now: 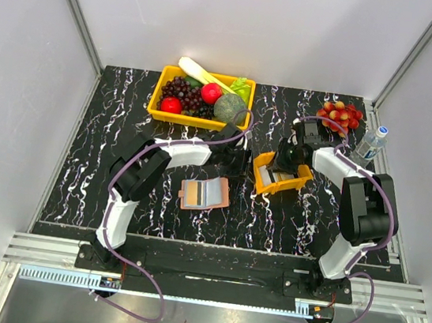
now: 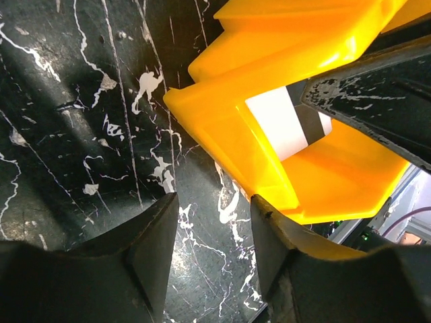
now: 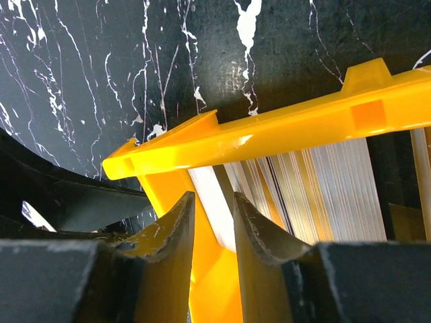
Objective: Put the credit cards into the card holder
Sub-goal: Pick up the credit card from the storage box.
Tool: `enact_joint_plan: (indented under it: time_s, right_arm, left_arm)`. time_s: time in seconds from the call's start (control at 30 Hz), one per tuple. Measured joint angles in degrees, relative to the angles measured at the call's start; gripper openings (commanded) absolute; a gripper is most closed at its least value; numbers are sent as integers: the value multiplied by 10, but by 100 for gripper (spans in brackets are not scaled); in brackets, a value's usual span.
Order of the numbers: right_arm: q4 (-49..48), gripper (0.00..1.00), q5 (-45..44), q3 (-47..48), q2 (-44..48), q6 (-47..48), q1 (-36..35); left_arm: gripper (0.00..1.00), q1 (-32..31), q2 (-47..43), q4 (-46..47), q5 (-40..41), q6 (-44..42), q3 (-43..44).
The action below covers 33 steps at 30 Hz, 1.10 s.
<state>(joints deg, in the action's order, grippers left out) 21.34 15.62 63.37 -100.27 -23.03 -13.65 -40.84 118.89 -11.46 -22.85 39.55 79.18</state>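
The tan card holder point(image 1: 204, 193) lies open on the black marble table, apart from both grippers. Several credit cards point(image 3: 323, 188) stand on edge in a small orange tray point(image 1: 263, 180). My right gripper point(image 3: 212, 198) reaches down into the tray. Its jaws are narrowly open, with a white card point(image 3: 217, 210) standing in the gap between them. My left gripper point(image 2: 214, 202) is low over the table at the tray's left side, open with only marble between its fingers. One finger point(image 2: 269, 232) sits close against the tray's outer wall point(image 2: 229, 134). A white card with a dark stripe point(image 2: 279, 121) shows inside the tray.
A yellow bin point(image 1: 159, 94) of fruit and vegetables stands at the back left. A bunch of red fruit point(image 1: 339, 114) and a water bottle point(image 1: 370, 143) sit at the back right. The right arm's finger point(image 2: 377, 101) crowds the left wrist view.
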Motion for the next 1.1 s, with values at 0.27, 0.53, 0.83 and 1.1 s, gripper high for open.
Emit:
enact_joint_plan:
  time_s: [0.27, 0.53, 0.83, 1.1]
  right_arm:
    - [-4, 37, -15, 0, 7, 2, 0]
    - [-17, 37, -42, 0, 27, 3, 2]
    - [-20, 36, -33, 0, 8, 3, 2]
    - [-20, 30, -13, -1, -3, 3, 3]
  left_arm:
    - [47, 0, 2, 1, -3, 1, 0]
    - [52, -1, 2, 31, -8, 18, 0]
    - [52, -1, 3, 52, -10, 31, 0]
    - [51, -1, 11, 64, -19, 40, 0]
